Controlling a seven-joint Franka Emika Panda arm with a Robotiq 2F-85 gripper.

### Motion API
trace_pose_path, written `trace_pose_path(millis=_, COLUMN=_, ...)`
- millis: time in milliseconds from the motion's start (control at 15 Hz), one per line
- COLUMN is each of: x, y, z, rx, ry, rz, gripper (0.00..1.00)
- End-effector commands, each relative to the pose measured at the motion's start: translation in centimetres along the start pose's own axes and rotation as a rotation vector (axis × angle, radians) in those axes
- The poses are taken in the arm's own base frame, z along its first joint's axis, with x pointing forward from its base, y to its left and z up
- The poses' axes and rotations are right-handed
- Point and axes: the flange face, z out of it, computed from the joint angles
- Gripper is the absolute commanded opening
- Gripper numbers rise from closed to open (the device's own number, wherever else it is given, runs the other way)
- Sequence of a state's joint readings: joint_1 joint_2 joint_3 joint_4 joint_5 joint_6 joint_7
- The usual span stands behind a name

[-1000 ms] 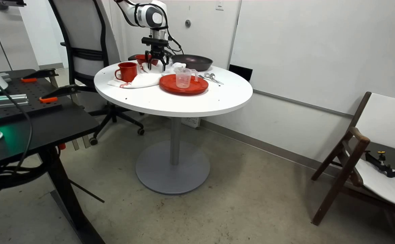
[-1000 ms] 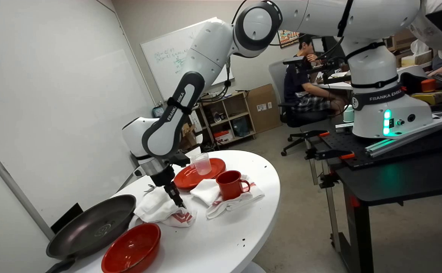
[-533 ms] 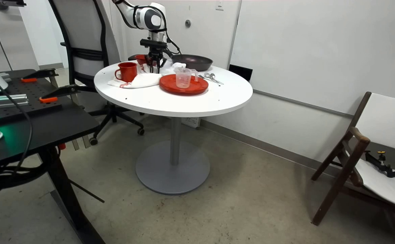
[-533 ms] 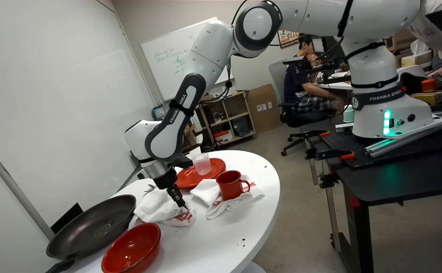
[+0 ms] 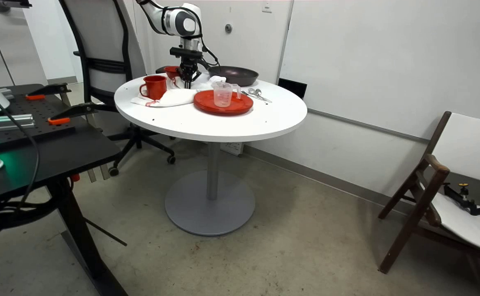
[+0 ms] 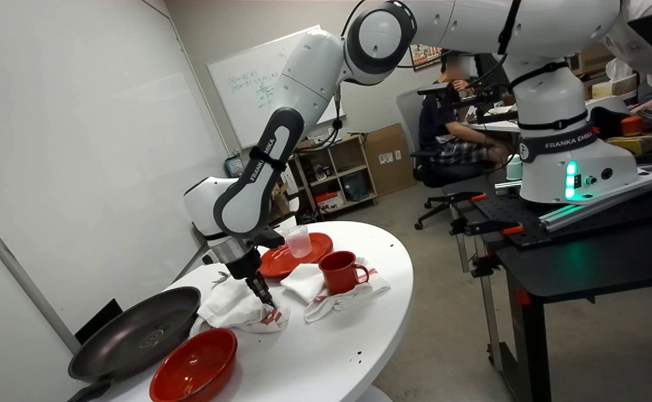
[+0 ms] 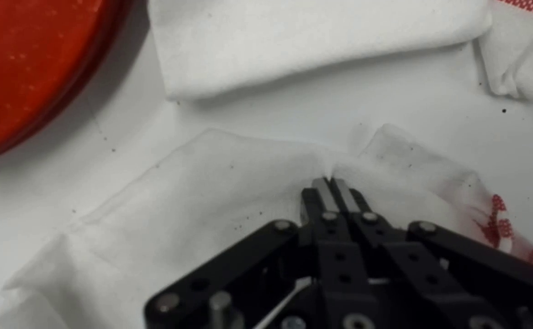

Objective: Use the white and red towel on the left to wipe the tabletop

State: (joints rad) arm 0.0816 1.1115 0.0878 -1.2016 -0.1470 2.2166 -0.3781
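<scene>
Whiteboards (image 5: 388,61) line the walls around the round white tabletop (image 5: 182,119), where dark specks (image 6: 359,353) lie scattered: cause enough, I'd say, for a wipe. Reaching over from its black desk (image 6: 610,262), the robot arm (image 6: 312,72) points its gripper (image 7: 329,180) steeply down, clenched, pinching a fold of the rumpled white and red towel (image 7: 193,205). That cloth lies on the tabletop between the red bowl (image 6: 194,365) and a second, folded towel (image 6: 339,304). How much of it is caught I can't quite tell; the wrist view is soft there. The pinch sits near one edge, probably so the rest can trail flat and do the sweeping. On the folded towel stands a red mug (image 6: 338,273), which seems a good reason to use the loose one. I take it the wiping has not yet begun. Next it wants a low drag, wide of the red plate (image 5: 202,102) and its measuring cup (image 5: 222,95), which would likely tip if nudged.
</scene>
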Motion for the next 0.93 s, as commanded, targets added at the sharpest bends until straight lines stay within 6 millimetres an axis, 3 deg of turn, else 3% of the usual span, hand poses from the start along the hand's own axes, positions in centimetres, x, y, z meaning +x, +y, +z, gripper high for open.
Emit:
trace_pose_path(millis=0, x=-0.3, y=-0.2, z=0.5, rx=0.018, ry=0.007, rz=0.007, gripper=0.0)
trace_pose_path(millis=400, x=-1.0, y=-2.2, z=0.4, rx=0.045, ry=-0.02, rz=-0.028, gripper=0.0)
trace_pose_path(millis=867, x=-5.0, y=-7.0, z=1.1, rx=0.105, ry=-0.106, rz=-0.066, gripper=0.0)
